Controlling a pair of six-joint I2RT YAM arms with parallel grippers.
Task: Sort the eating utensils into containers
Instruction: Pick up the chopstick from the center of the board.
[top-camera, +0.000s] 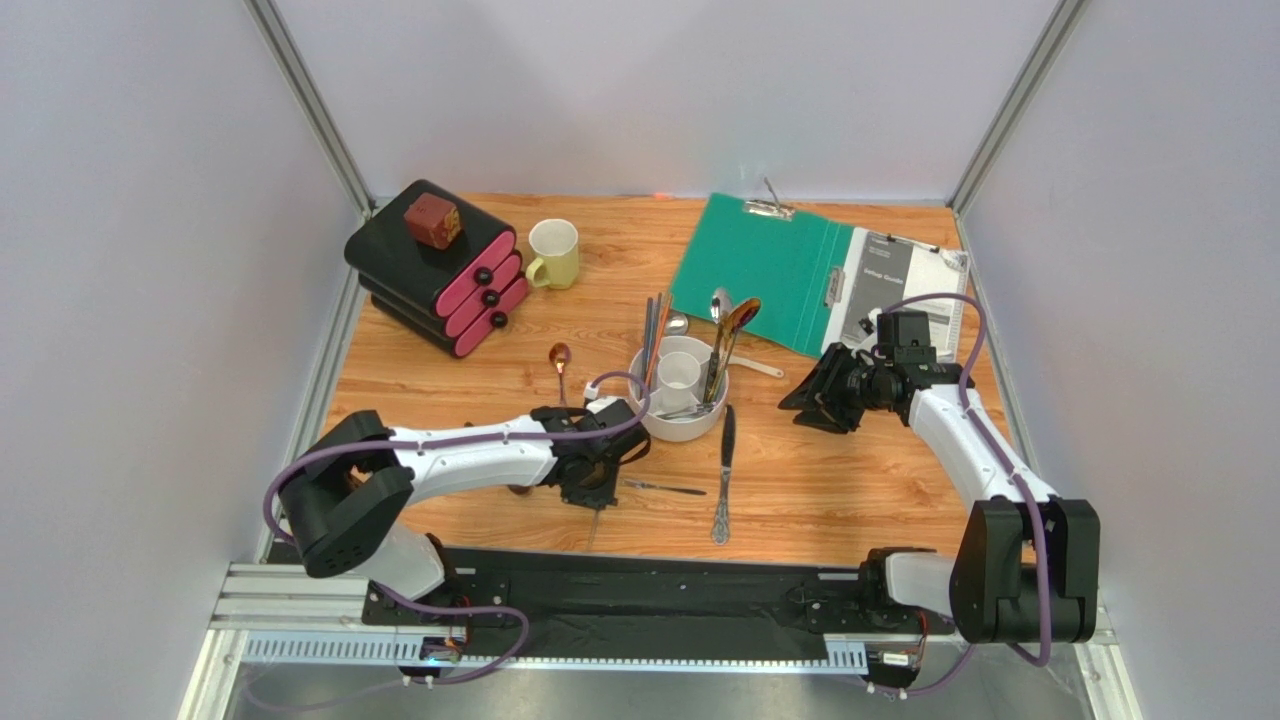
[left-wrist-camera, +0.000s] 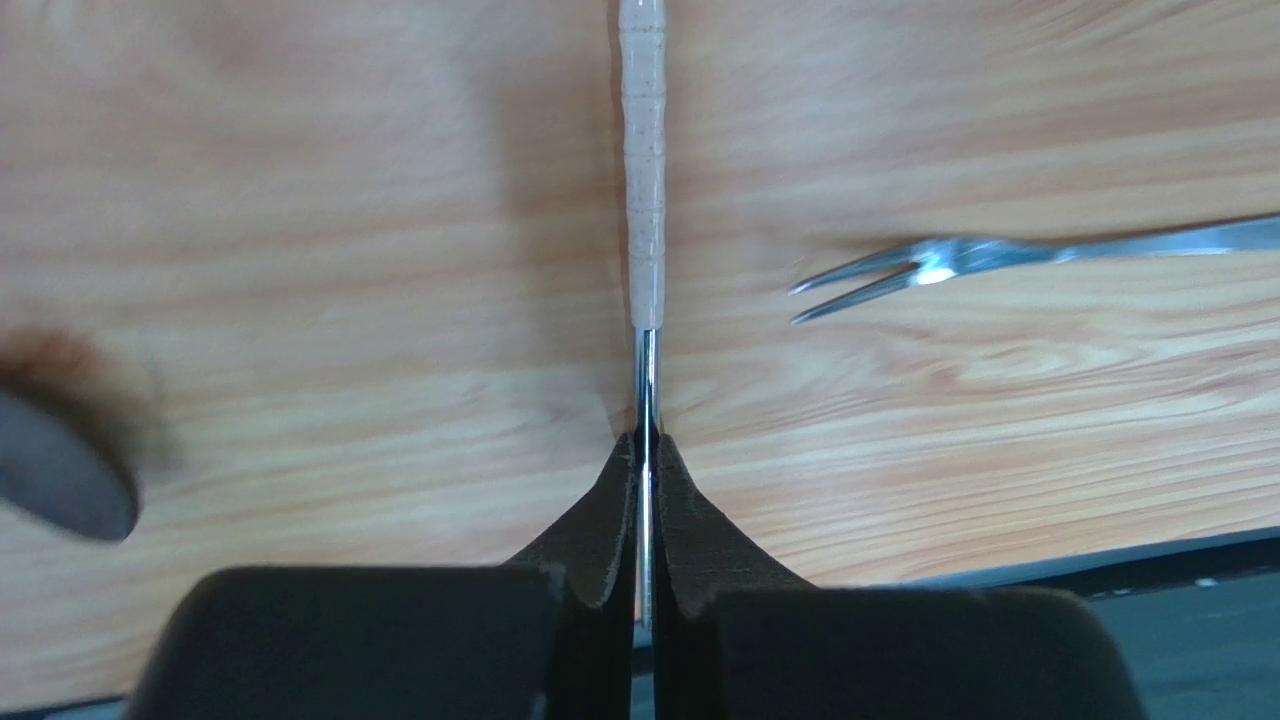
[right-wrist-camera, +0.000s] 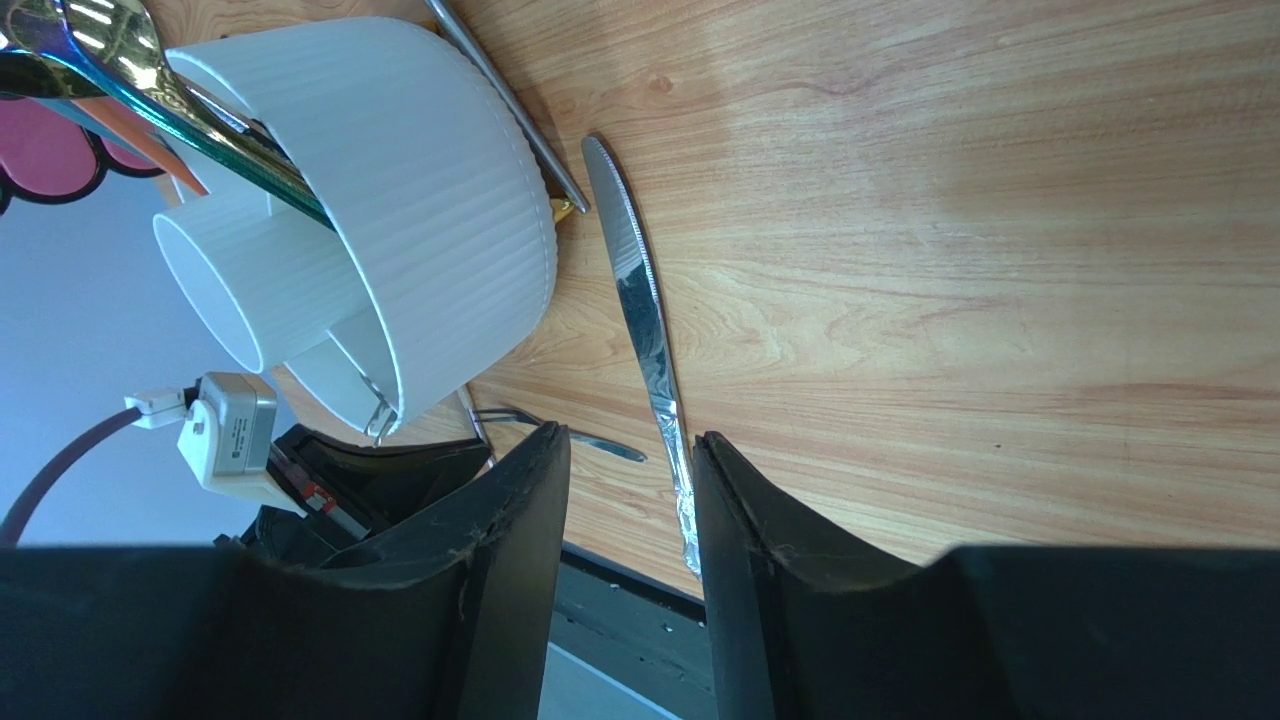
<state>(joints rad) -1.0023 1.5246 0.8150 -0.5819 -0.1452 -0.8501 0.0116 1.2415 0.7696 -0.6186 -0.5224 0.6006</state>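
Left gripper (left-wrist-camera: 646, 446): fingers closed on the thin metal stem of a pale-handled utensil (left-wrist-camera: 643, 180), low over the table (left-wrist-camera: 346, 225). Fork (left-wrist-camera: 902, 267) lies just to its right. Right gripper (right-wrist-camera: 631, 458): fingers apart, empty, right of the holder (top-camera: 684, 402), which holds several utensils (top-camera: 732, 333). Knife (top-camera: 724, 473) lies near of the holder.

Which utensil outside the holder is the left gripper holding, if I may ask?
The utensil with the pale ribbed handle, pinched at its metal shaft by the left gripper; the fork and knife lie free.
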